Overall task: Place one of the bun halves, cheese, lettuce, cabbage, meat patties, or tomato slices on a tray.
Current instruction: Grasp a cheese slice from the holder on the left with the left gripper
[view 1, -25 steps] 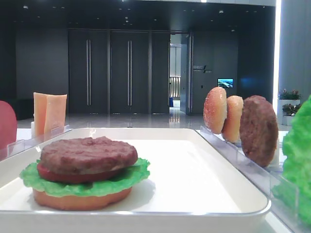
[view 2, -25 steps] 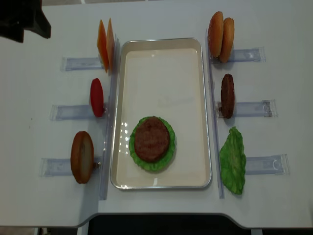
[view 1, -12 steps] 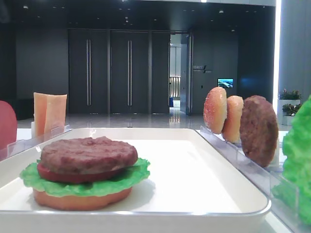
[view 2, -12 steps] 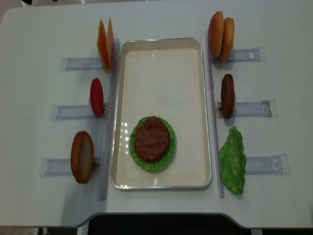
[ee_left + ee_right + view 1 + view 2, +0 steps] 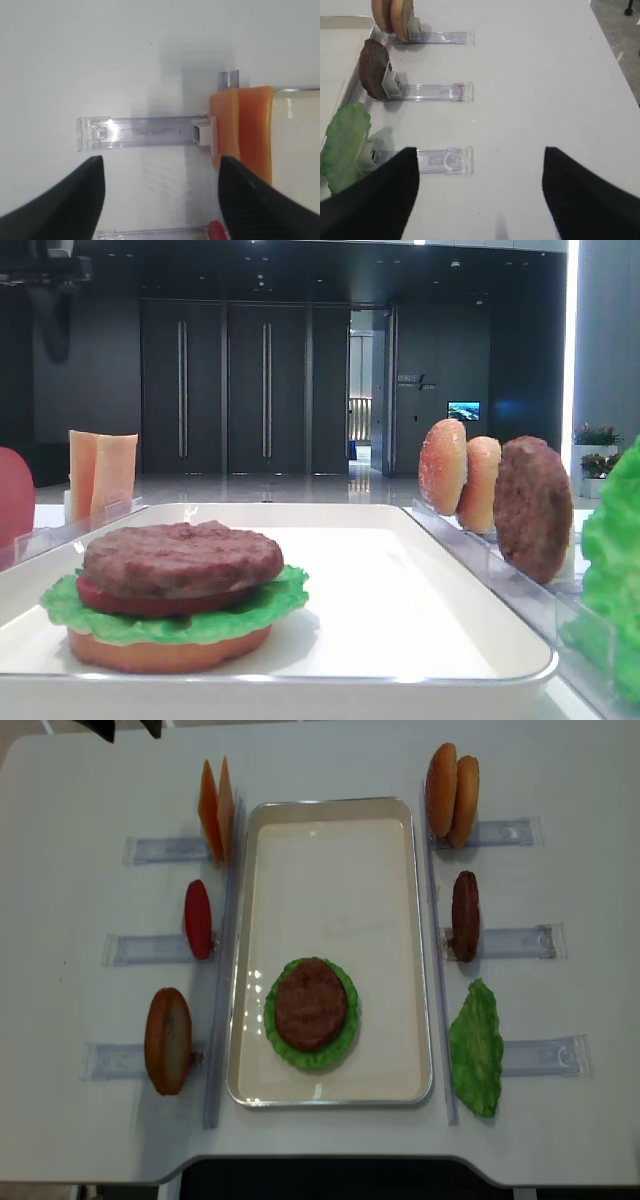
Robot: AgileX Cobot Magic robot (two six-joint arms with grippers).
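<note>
- white tray [image 5: 330, 870] lies in the middle of the table [image 5: 80, 780], long side running near to far; one stack sits in its near part: a bun half [image 5: 165, 652] at the bottom, then a lettuce leaf, a tomato slice [image 5: 140, 602] and one meat patty [image 5: 311, 1004] on top.
- left of the tray, in clear racks [image 5: 165, 850]: two cheese slices [image 5: 216, 808] on edge at the far end, one tomato slice [image 5: 198, 919] in the middle, one bun half [image 5: 168, 1040] nearest.
- right of the tray: two bun halves [image 5: 452, 794] at the far end, one meat patty [image 5: 465, 915] in the middle, one lettuce leaf [image 5: 476, 1048] nearest.
- six racks in all, three on each side.
- left gripper [image 5: 161, 192] hangs above the cheese rack with jaws spread wide, nothing between them.
- right gripper [image 5: 480, 192] hovers over the bare table right of the lettuce rack, jaws wide apart, holding nothing.
</note>
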